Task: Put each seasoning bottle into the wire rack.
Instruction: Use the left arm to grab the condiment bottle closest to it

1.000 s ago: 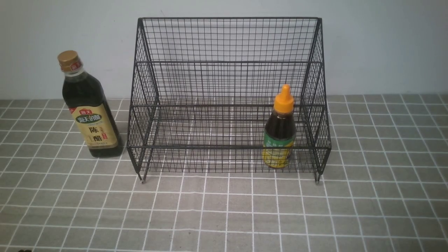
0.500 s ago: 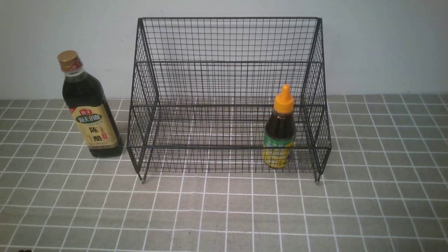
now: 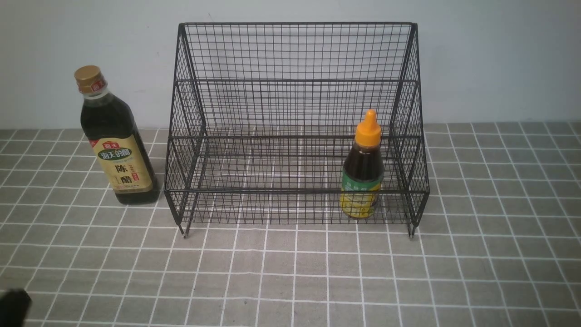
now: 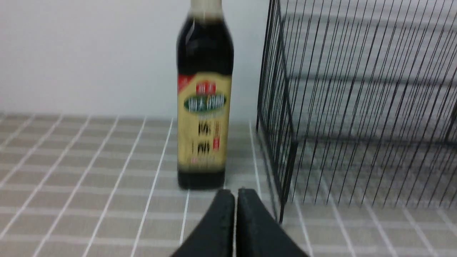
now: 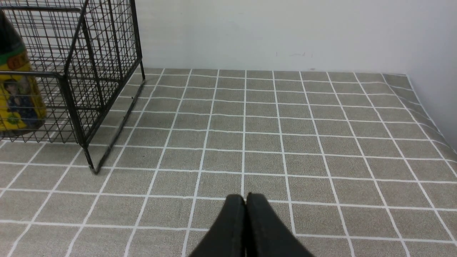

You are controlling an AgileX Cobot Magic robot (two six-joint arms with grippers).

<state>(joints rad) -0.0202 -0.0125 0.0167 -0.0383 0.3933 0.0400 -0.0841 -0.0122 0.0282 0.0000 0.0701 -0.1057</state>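
Front view: the tall bottle (image 3: 115, 145) stands upright on the checked cloth (image 3: 290, 281), outside and just left of the wire rack (image 3: 295, 54), while the short bottle (image 3: 361, 168) already sits in the lower tier at the right. A dark blur in the lower left corner is probably your left arm (image 3: 12, 305).

Left wrist view: your left gripper (image 4: 235, 194), jaws pressed together and empty, faces the tall bottle's label from nearby. Nearly full of dark liquid, the bottle will likely feel heavy, rigid and slick, so open wide and take it by the narrow neck, above the labelled body.

Right wrist view: your right gripper (image 5: 245, 200), also closed on nothing, hangs over the cloth, well apart from the rack's right side
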